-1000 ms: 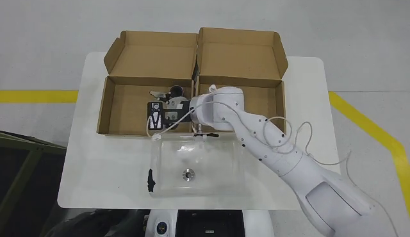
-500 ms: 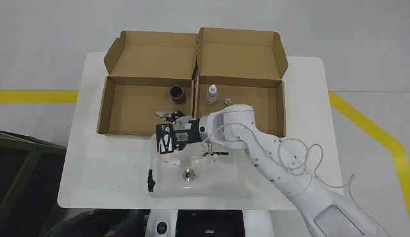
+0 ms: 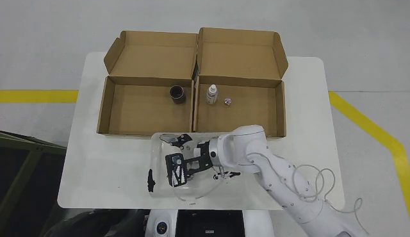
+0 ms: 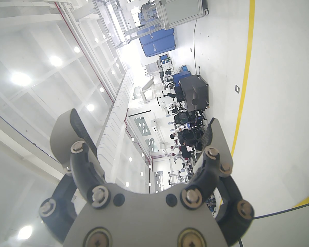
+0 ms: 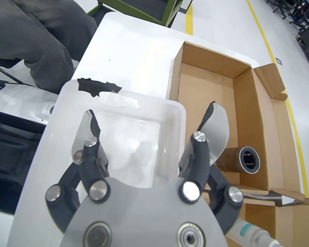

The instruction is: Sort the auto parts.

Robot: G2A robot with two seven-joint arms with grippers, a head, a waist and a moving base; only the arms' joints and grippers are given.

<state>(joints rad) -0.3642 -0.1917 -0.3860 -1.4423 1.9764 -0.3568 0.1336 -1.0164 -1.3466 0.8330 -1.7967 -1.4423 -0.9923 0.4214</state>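
A dark cylindrical bearing [image 3: 177, 93] [image 5: 247, 159] lies in the left cardboard box [image 3: 128, 112] [image 5: 249, 119]. The right box [image 3: 262, 112] holds a white bottle [image 3: 211, 95] [image 5: 249, 234] and a small metal part [image 3: 227, 100]. My right gripper [image 3: 174, 161] [image 5: 152, 119] hangs open over the clear plastic tray [image 3: 230, 141] [image 5: 170, 104], with nothing between its fingers. It hides part of the tray's floor in the top view. My left gripper [image 4: 141, 127] is open and empty, pointing up into the hall, away from the table.
Both boxes stand side by side at the back of the white table [image 3: 307, 83], lids folded back. A black strip of tape [image 3: 150, 182] [image 5: 97, 88] sticks to the tray's left rim. A green shelf stands beyond the table's left side.
My right gripper has drawn back from the left box to above the tray. The dark bearing it was beside now lies free in that box.
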